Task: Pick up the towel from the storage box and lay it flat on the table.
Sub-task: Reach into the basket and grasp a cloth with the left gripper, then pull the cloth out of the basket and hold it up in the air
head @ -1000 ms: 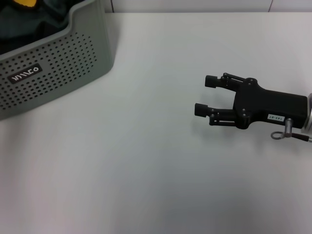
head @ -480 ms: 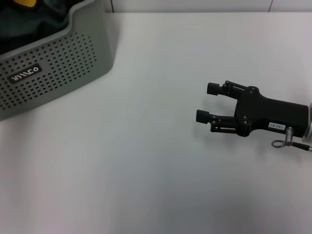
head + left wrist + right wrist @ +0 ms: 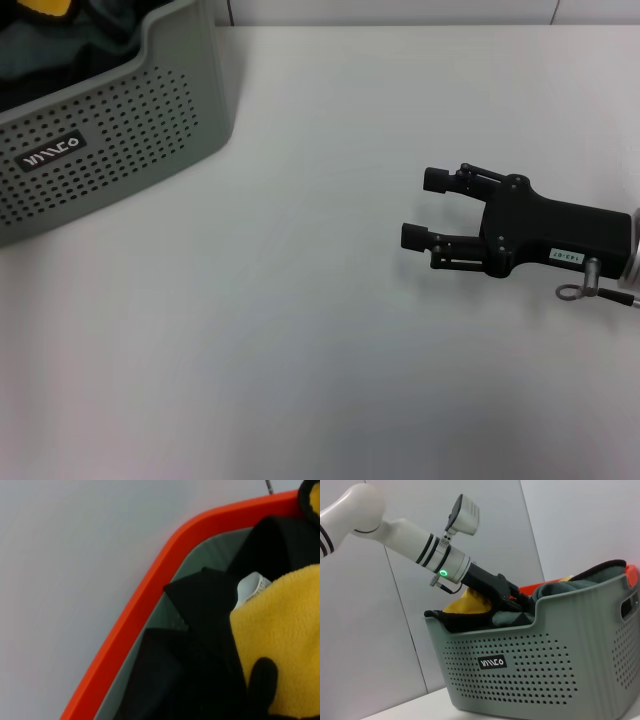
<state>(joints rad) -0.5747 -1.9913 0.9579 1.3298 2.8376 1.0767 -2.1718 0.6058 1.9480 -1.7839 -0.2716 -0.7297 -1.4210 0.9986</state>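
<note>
The towel (image 3: 470, 605) was pictured bunched inside the storage box (image 3: 110, 130), its yellow face and black edging heaped at the rim, while the white table (image 3: 300, 350) in front of the box was shown with nothing laid on it. In the right wrist view, the left gripper (image 3: 517, 599) was seen reached down into the box from above, its dark body angled into the folds of cloth; whether its fingers were spread or pressed on the fabric could not be told, since the tips were buried among the folds. The left wrist view was filled by yellow and dark cloth close against the box's inner wall and what appeared to be an orange edge behind it. The right gripper (image 3: 425, 208) was held low over the table, well apart from the box, its fingers spread with nothing between them. The task was judged to be at an early stage: the towel was not yet lifted clear of the box, and the pulling out, the carrying over to the table and the spreading flat were all left to be done.
</note>
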